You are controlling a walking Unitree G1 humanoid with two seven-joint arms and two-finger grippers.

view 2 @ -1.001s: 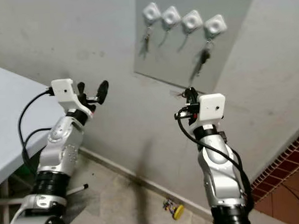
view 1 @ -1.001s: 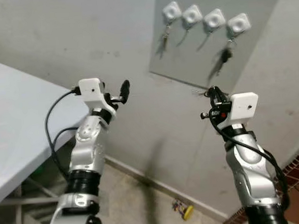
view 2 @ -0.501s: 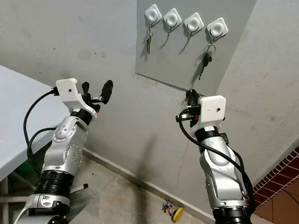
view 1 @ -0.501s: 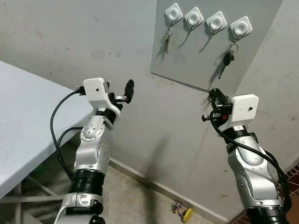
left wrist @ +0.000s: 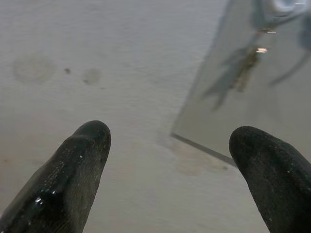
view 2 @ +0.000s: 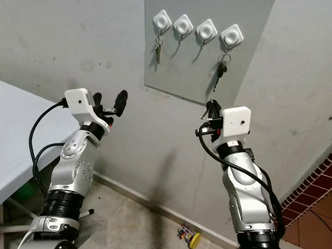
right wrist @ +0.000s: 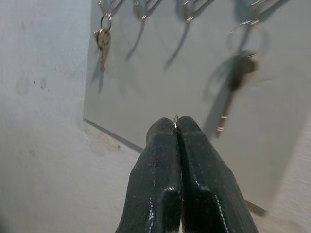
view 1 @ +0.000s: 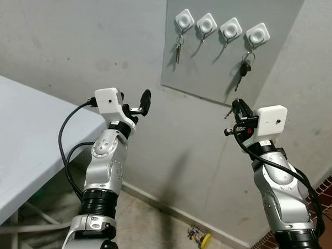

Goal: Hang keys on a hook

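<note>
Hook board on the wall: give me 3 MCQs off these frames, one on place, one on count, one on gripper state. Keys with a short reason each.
1. Where does the black key hang?
A. leftmost hook
B. rightmost hook
C. on the table

2. How many white hooks are on the grey board?
A. three
B. four
C. six

3. How do the right gripper fingers stand?
A. wide open
B. shut on a small metal ring
C. shut on the black key

Answers:
1 B, the black key dangles under the rightmost hook.
2 B, four white hooks sit in a row; the leftmost hook bears a silver key.
3 B, the right wrist view shows the fingers pressed together with a ring peeking out at the tips.
</note>
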